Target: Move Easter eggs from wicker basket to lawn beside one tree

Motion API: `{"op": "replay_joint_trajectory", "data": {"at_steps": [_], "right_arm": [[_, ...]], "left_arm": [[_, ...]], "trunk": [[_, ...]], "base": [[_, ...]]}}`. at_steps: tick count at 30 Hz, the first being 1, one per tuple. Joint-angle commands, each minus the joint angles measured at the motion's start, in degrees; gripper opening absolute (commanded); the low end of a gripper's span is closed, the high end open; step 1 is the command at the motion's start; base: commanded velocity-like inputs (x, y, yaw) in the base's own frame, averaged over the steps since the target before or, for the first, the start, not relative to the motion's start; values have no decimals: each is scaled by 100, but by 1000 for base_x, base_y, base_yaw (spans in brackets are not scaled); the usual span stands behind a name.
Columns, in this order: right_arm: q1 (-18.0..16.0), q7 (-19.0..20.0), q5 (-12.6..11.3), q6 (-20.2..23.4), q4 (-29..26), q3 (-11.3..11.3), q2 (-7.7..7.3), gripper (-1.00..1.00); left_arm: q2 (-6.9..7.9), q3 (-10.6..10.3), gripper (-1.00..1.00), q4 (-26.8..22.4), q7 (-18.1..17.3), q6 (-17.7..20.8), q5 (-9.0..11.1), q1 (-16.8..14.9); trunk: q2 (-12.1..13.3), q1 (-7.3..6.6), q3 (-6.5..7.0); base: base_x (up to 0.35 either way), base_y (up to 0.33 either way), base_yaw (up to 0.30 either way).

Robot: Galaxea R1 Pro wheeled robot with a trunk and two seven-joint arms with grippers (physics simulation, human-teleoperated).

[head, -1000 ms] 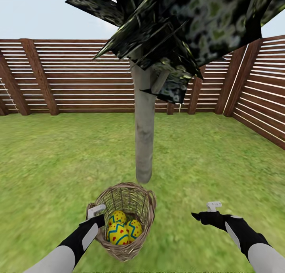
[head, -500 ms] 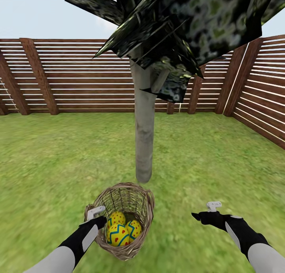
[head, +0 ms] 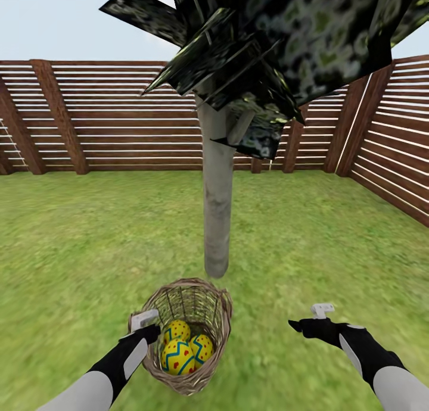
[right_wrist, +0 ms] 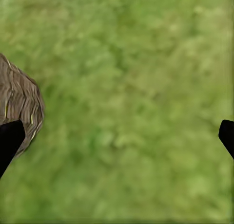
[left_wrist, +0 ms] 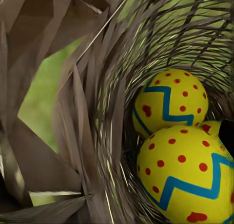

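Observation:
The wicker basket (head: 210, 324) stands tilted on the lawn (head: 77, 250), just in front of the tree (head: 216, 220) with its pale grey trunk. Three yellow Easter eggs (head: 177, 356) with blue zigzags lie inside it, and two of the eggs (left_wrist: 170, 102) fill the left wrist view up close. My left gripper (head: 149, 332) is at the basket's left rim, straddling the wall. One black fingertip (left_wrist: 227, 136) shows far out inside the basket, so the jaws look open. My right gripper (head: 296, 326) hovers open over bare grass to the basket's right, holding nothing.
A brown slatted fence (head: 119, 119) closes the garden at the back and on the right. Dark angular leaf clusters (head: 286, 41) hang overhead. Grass stretches on both sides of the trunk. The basket's side (right_wrist: 19, 102) shows beside my right gripper (right_wrist: 117, 141).
The basket has shifted slightly to the left and sits a little lower in view. The head view has tilted a touch. The right arm has not moved.

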Motion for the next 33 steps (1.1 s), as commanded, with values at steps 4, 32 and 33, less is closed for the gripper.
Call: {"op": "replay_joint_trajectory", "data": {"at_steps": [4,32,33], "right_arm": [[-1,41,29,43,-10,-48,8,100],[-1,85,20,35,-10,-48,11,100],[-1,85,20,35,-10,-48,10,100]], "left_arm": [[3,-39,100,-46,46,35,39,0],[30,666,100,-966,70,1283,50,-27],[30,767,100,-1011,70,1317,50,-27]], "trunk": [[160,-89,67],[1283,-704,570],[1323,-726,588]], "base": [[0,0,0],[0,0,0],[0,0,0]]}}
